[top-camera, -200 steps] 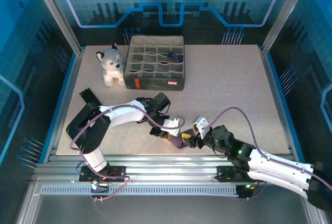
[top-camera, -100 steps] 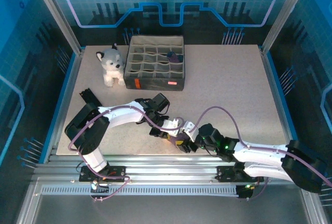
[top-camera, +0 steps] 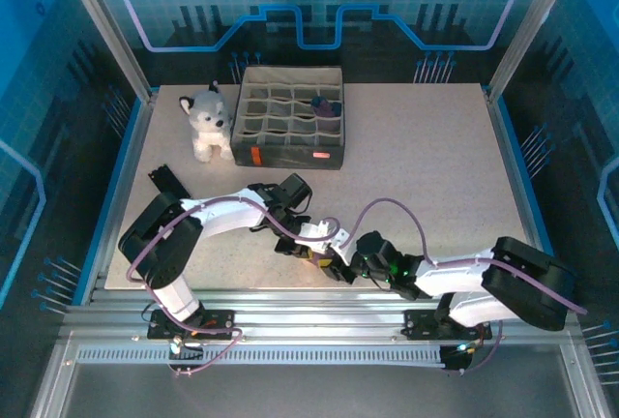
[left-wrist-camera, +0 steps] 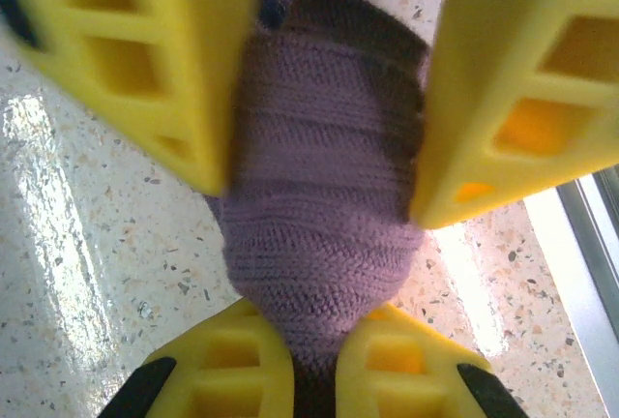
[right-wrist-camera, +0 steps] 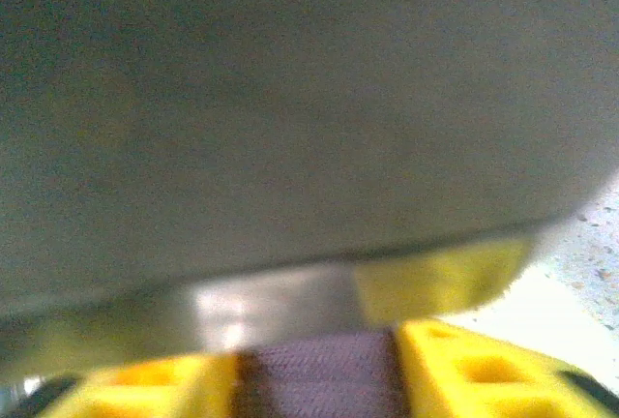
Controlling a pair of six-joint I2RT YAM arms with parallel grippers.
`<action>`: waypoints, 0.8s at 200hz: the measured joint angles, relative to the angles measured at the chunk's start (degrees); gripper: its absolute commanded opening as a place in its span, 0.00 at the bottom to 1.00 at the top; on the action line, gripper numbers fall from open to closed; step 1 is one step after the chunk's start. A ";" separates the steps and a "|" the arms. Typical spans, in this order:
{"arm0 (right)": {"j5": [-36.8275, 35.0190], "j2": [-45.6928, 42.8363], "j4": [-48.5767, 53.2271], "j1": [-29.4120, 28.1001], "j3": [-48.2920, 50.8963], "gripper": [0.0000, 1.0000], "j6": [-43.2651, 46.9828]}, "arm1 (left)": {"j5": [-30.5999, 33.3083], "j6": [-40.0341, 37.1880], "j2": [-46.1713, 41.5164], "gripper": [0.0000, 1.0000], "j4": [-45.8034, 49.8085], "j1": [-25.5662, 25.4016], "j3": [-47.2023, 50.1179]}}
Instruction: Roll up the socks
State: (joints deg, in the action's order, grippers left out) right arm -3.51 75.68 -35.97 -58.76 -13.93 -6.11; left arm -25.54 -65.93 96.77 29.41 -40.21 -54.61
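A bundle of purple knit socks (left-wrist-camera: 324,205) lies on the speckled table near its front edge. In the left wrist view my left gripper (left-wrist-camera: 324,345) is shut on the bundle's near end, which is pinched between its yellow fingers. The right gripper's yellow fingers (left-wrist-camera: 522,79) press on the bundle from both sides at its far end. The right wrist view shows purple knit (right-wrist-camera: 319,379) wedged between my right gripper (right-wrist-camera: 319,372), with the left gripper's grey body blurred close ahead. Seen from above, the left gripper (top-camera: 317,247) and right gripper (top-camera: 340,265) meet nose to nose. Toe and cuff colours are hidden.
A grey divided organiser box (top-camera: 253,123) stands at the back centre with a dark purple roll (top-camera: 325,105) in one cell. A grey-and-white plush husky (top-camera: 206,123) sits to its left. The table's front edge and metal rail (top-camera: 290,297) run just below the grippers.
The right arm has swung left and stretched low along the front edge, bringing its gripper up against the left gripper and the socks. The left arm has hardly moved.
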 measured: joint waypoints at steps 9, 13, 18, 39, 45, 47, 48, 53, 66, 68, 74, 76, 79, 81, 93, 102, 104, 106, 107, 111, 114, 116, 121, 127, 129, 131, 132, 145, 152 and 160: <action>-1.38 0.50 -0.83 -1.09 0.04 0.08 -0.39 | 0.22 0.02 -0.28 0.00 -0.11 0.04 0.37; -2.19 0.61 -1.09 -1.81 0.07 0.05 -0.35 | 0.39 0.02 -0.46 0.00 -0.15 0.04 0.50; -3.06 0.63 -1.27 -2.43 0.07 0.03 -0.04 | 0.63 0.07 -0.66 0.00 -0.15 0.02 0.61; -6.25 0.35 -0.98 -4.79 0.04 0.00 0.44 | 1.42 1.57 -1.33 0.00 -0.66 -0.26 1.16; -6.75 0.04 -0.57 -5.03 0.04 0.00 0.68 | 1.64 2.05 -1.62 0.00 -1.09 -0.39 1.42; -6.86 -0.07 -0.46 -5.07 0.04 0.00 0.81 | 1.70 2.29 -1.70 0.01 -1.27 -0.44 1.53; -6.93 -0.11 -0.44 -5.07 0.04 0.00 0.83 | 1.73 2.38 -1.75 0.02 -1.33 -0.46 1.55; -7.10 -0.46 0.02 -5.11 0.02 0.00 1.03 | 1.88 2.97 -2.01 0.04 -1.75 -0.57 1.81; -7.65 -1.38 1.25 -5.20 -0.02 0.00 1.60 | 2.14 4.31 -2.69 0.11 -2.84 -0.72 2.47; -7.76 -1.55 1.44 -5.20 -0.02 0.00 1.70 | 2.19 4.52 -2.78 0.12 -3.04 -0.79 2.60; -7.91 -1.92 1.92 -5.27 -0.04 0.00 1.92 | 2.29 5.09 -3.13 0.14 -3.67 -0.87 2.97; -7.91 -2.10 2.12 -5.29 -0.04 0.00 1.97 | 2.32 5.20 -3.21 0.14 -3.82 -0.92 3.06; -8.00 -2.27 2.38 -5.31 -0.04 0.00 2.14 | 2.36 5.62 -3.43 0.15 -4.13 -0.96 3.26; -8.04 -2.38 2.51 -5.31 -0.07 0.00 2.14 | 2.38 5.95 -3.52 0.16 -4.37 -0.96 3.39; -8.09 -3.02 3.34 -5.33 -0.07 0.00 2.43 | 2.64 7.21 -4.09 0.18 -5.25 -1.07 4.00; -8.11 -3.37 3.78 -5.33 -0.07 0.00 2.58 | 2.82 8.22 -4.52 0.20 -5.86 -1.14 4.44; -8.11 -3.45 3.85 -5.33 -0.07 0.00 2.56 | 2.82 8.46 -4.68 0.21 -6.03 -1.11 4.57; -8.11 -3.54 3.91 -5.33 -0.07 0.00 2.56 | 2.82 8.79 -4.83 0.21 -6.19 -1.11 4.70; -8.11 -3.56 3.93 -5.33 -0.07 0.00 2.56 | 2.82 8.92 -4.87 0.21 -6.25 -1.11 4.76; -8.11 -3.69 4.02 -5.33 -0.07 0.00 2.56 | 2.82 9.35 -5.29 0.22 -6.56 -1.07 5.05; -8.11 -3.76 4.07 -5.33 -0.07 0.00 2.56 | 2.82 9.77 -5.53 0.23 -6.73 -1.01 5.27; -8.11 -3.82 4.04 -5.33 -0.07 0.00 2.56 | 2.82 10.01 -5.68 0.23 -6.86 -0.98 5.35; -8.11 -3.96 4.02 -5.33 -0.04 0.00 2.54 | 2.82 10.62 -6.27 0.24 -7.19 -0.83 5.77; -8.11 -4.13 3.98 -5.33 -0.07 0.00 2.54 | 2.75 11.47 -7.19 0.26 -7.67 -0.44 6.34; -8.11 -4.20 3.96 -5.33 -0.04 0.00 2.54 | 2.73 11.76 -7.43 0.26 -7.76 -0.35 6.49; -8.11 -4.24 3.93 -5.33 -0.04 0.00 2.54 | 2.73 11.93 -7.82 0.26 -7.91 -0.17 6.69; -8.11 -4.26 3.89 -5.33 -0.07 0.00 2.54 | 2.73 12.02 -7.96 0.27 -7.98 -0.11 6.75; -8.13 -4.48 3.28 -5.33 -0.04 0.00 2.51 | 2.23 13.84 -10.19 0.28 -8.74 1.25 7.74; -8.11 -4.48 3.10 -5.33 0.00 0.00 2.51 | 1.42 15.10 -11.32 0.30 -9.05 2.16 8.04; -8.00 -4.46 3.37 -5.33 0.13 0.00 2.49 | 0.98 16.61 -12.55 0.31 -9.55 3.15 8.09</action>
State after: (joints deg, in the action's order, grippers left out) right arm -11.51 71.22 -32.60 -64.10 -13.80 -3.62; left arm -24.56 -49.32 84.23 19.86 -37.06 -46.52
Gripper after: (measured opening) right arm 0.060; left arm 0.293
